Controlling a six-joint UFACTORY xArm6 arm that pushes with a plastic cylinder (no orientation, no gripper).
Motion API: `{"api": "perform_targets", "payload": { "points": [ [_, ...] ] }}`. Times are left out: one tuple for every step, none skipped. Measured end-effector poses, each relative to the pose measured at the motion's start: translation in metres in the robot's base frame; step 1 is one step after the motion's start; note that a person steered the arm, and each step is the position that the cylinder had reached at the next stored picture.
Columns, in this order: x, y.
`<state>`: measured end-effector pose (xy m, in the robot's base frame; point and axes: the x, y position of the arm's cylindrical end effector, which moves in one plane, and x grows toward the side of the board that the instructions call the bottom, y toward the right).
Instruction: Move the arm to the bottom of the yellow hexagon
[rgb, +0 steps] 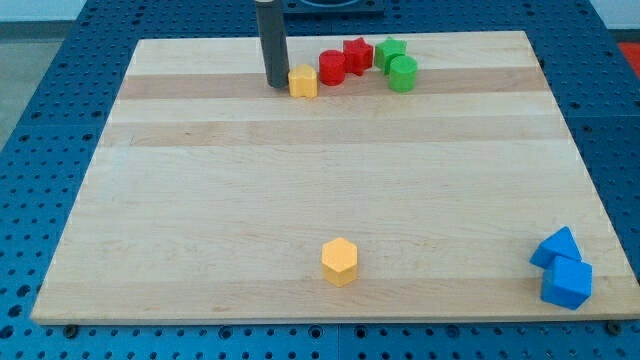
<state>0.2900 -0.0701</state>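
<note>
Distance is what matters: my tip (275, 84) sits at the view's top, just left of a yellow block (303, 81), while the yellow hexagon (340, 261) lies well apart, near the wooden surface's (200, 230) bottom edge, down and slightly right. No hand exists, only the rod.
</note>
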Motion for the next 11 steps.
{"api": "perform_targets", "payload": {
  "points": [
    [0.000, 0.014],
    [0.000, 0.031],
    [0.000, 0.023],
    [0.021, -0.026],
    [0.086, -0.028],
    [0.182, -0.028],
    [0.282, -0.028],
    [0.329, -0.021],
    [0.318, 0.043],
    [0.297, 0.091],
    [0.294, 0.113]
  ]
}}
